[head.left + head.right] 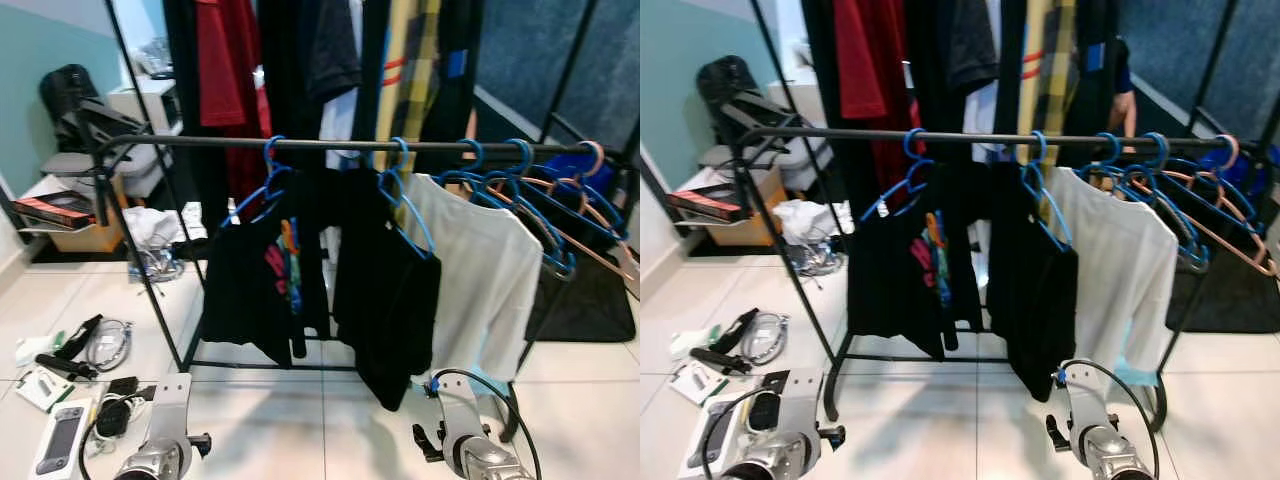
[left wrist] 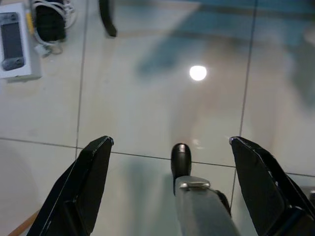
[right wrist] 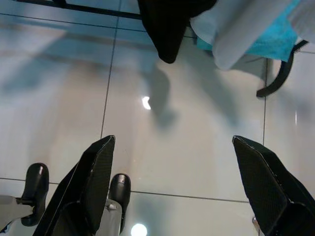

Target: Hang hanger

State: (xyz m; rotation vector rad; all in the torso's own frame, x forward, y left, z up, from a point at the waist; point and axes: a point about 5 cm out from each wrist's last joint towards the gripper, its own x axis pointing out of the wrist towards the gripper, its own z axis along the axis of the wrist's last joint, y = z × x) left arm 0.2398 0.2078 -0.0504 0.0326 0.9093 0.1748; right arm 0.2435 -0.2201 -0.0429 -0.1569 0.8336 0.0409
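Both the left gripper and the right gripper hang low with fingers spread and empty above the floor tiles, since the blue hangers already sit on the rail up ahead.

a handheld game console lies on its white box on the tiled floor, beside a coil of cables and a black pouch. farther back, a cardboard box sits in front of a black office chair, near crumpled white cloth.
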